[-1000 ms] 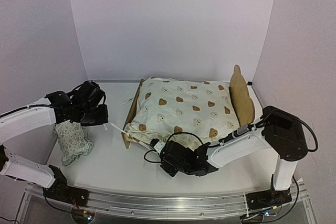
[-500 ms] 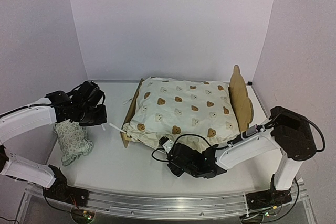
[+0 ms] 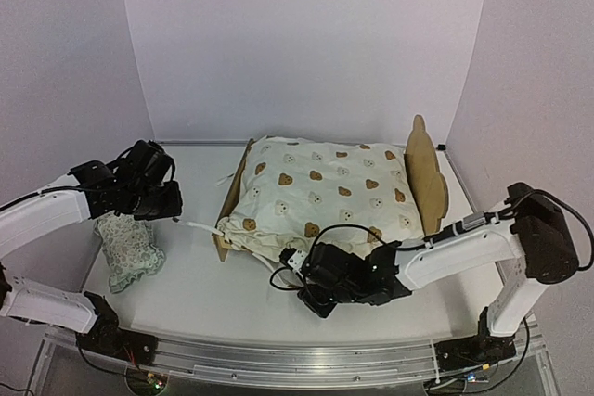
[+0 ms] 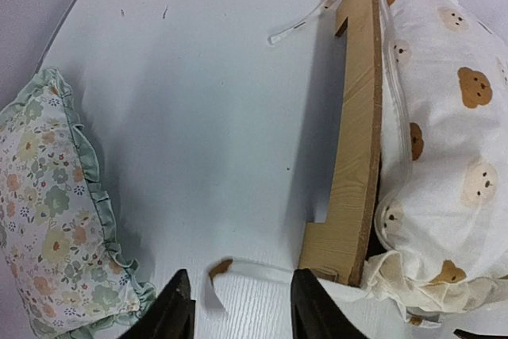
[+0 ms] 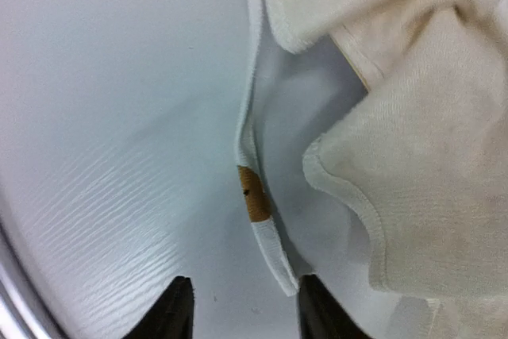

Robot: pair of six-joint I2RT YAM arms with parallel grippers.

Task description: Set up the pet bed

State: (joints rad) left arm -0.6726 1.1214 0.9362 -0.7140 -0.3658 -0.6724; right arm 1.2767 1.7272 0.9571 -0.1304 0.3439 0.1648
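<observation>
The pet bed, a light plywood frame, stands mid-table with its eared headboard (image 3: 425, 172) at the right and its low footboard (image 3: 228, 203) (image 4: 353, 156) at the left. A cream bear-print cover (image 3: 327, 190) (image 4: 444, 132) lies puffed over it and hides the base. My left gripper (image 3: 167, 209) (image 4: 242, 285) hangs open left of the footboard, above a white tie (image 4: 266, 271) just let go and still in the air. My right gripper (image 3: 314, 296) (image 5: 248, 287) is open at the bed's near side, with another tie (image 5: 258, 216) free between its fingers, beside the cover's ruffle (image 5: 413, 156).
A pale floral ruffled pillow (image 3: 128, 249) (image 4: 48, 220) lies on the table at the left, under my left arm. A further tie (image 4: 305, 23) trails from the footboard's far corner. The table's metal rail (image 3: 297, 359) runs along the near edge.
Both grippers have opened and released the ties they were pinching. My right gripper drew back toward the near right; my left gripper shifted slightly left and its tie is still in the air.
</observation>
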